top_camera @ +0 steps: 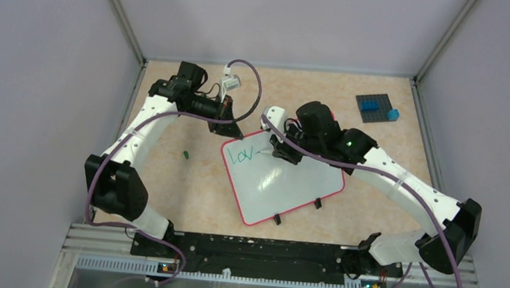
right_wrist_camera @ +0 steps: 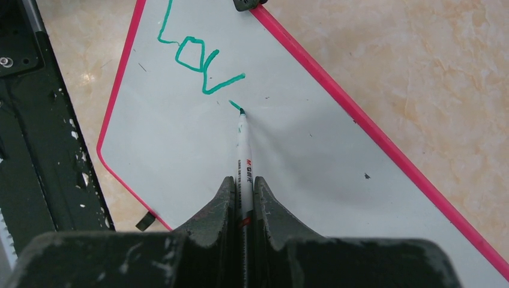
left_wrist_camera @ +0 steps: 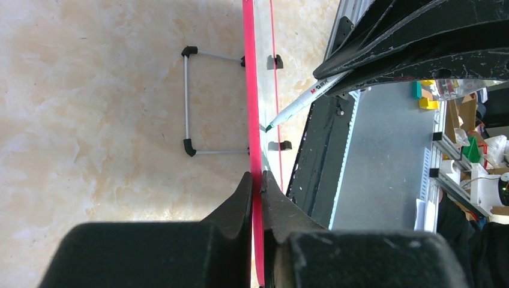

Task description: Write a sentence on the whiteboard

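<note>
Writing with a green marker (right_wrist_camera: 243, 144) on the little whiteboard (top_camera: 290, 189); "Lov" was done.
The whiteboard lay on the tan table (top_camera: 186, 187) between the two arms, turned at a slant. The left gripper (left_wrist_camera: 257, 180) was pinched tight on its pink frame at a far corner. The right gripper (right_wrist_camera: 243, 183) was squeezed on the marker, and the tip touched the board just after the green letters (right_wrist_camera: 192, 57). To do this well, I think the left arm should hold the board steady while the right one presses softly and draws slow, even lines.
</note>
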